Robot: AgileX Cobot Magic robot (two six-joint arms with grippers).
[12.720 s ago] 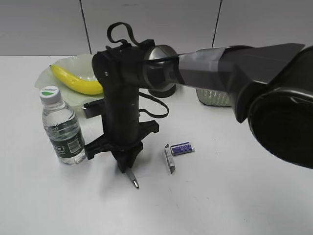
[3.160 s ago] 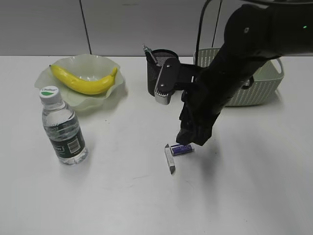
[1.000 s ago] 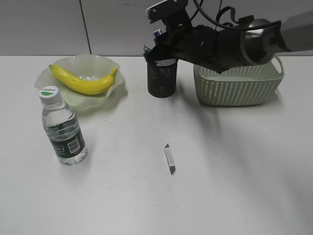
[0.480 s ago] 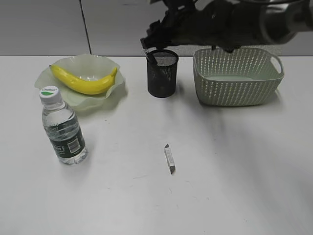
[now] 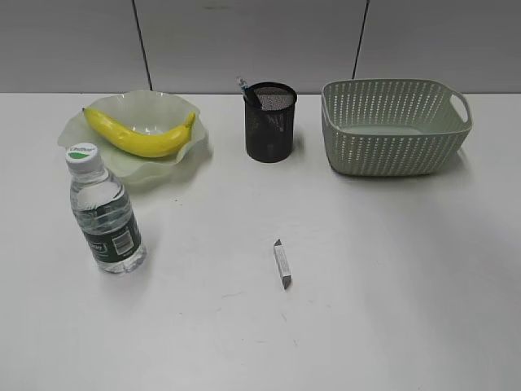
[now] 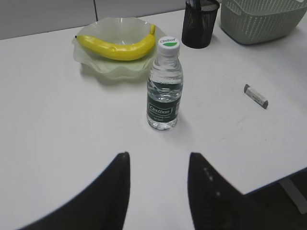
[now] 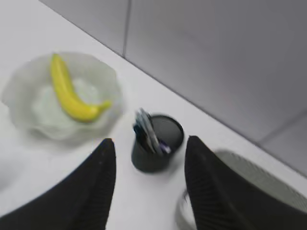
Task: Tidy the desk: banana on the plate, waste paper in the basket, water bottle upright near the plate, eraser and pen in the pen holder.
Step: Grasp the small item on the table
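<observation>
The banana (image 5: 138, 137) lies in the pale green plate (image 5: 175, 104) at the back left. The water bottle (image 5: 104, 213) stands upright in front of the plate. The black mesh pen holder (image 5: 269, 129) holds a pen, and the right wrist view shows something purple inside the holder (image 7: 154, 143). The sage-green basket (image 5: 391, 130) stands at the back right. The waste paper is out of view. My left gripper (image 6: 158, 155) is open and empty, well above the desk. My right gripper (image 7: 149, 141) is open and empty, high above the pen holder.
A small grey stick-like object (image 5: 282, 264) lies on the white desk (image 5: 391, 293) in front of the pen holder; it also shows in the left wrist view (image 6: 255, 96). Neither arm shows in the exterior view.
The right arm carried the purple eraser from the desk to above the pen holder, then drew back out of the exterior view. The eraser no longer lies on the desk.
</observation>
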